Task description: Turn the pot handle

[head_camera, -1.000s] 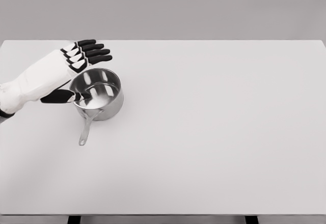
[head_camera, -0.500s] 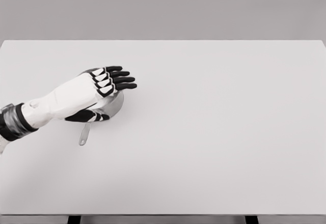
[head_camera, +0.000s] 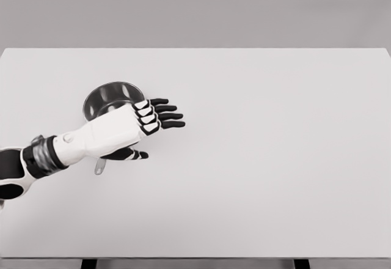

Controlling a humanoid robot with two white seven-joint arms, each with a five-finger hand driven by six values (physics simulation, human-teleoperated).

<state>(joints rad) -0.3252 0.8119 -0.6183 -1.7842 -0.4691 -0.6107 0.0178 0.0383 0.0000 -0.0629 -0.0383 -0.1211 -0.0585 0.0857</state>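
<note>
At the left of the frame the left hand [head_camera: 142,125] reached rightward over the white table [head_camera: 275,159], fingers [head_camera: 166,115] stretched flat and holding nothing. Under its forearm showed the tip of the handle [head_camera: 98,168]; behind it sat the steel pot [head_camera: 110,97].

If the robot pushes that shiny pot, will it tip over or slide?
The shiny round metal pot sits flat and looks wide, so it would probably slide rather than tip. The smooth white table likely lets it skid or spin. The open left robot hand holds nothing.
</note>
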